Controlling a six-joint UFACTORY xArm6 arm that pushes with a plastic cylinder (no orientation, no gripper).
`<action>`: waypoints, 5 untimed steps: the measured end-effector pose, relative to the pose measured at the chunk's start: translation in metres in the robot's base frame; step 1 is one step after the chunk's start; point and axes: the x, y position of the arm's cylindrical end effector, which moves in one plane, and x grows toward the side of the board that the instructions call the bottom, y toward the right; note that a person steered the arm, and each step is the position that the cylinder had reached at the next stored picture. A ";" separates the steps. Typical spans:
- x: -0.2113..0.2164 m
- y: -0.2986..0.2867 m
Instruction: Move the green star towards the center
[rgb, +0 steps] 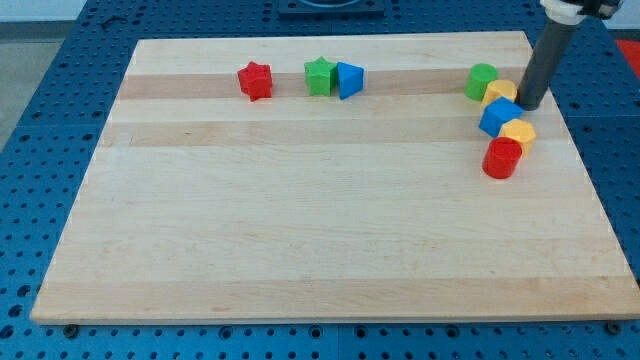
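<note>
Progress looks close to nil, judging by layout: green star (319, 76) sits near the view's top edge of the wooden surface (320, 250), well short of centre, so basically the whole push is left. No containers anywhere on the surface, so nothing to report inside any.

Landmark = green star. Blue block (349, 79), wedge-ish shape, touches it on the view's right side. Red star (256, 81) sits near it on the view's left, small gap between. Far off to the view's right of the star is a cluster: green block (481, 81), yellow block (500, 92), blue cube (499, 117), second yellow block (519, 132), red cylinder (502, 158), packed tight and mostly touching.

My tip (528, 105) is down at that cluster, just beside the first yellow block on its view's right side, so well apart from the green star. End effector is a plain rod w/ no jaws, so nothing spread, pressed together or pinching.

What's left, as I judge it: get the tip round to the star's view's-top side, then shove toward the view's bottom. Blue block touching it may get dragged along.
</note>
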 end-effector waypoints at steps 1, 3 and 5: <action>0.000 -0.004; -0.010 0.040; -0.097 0.054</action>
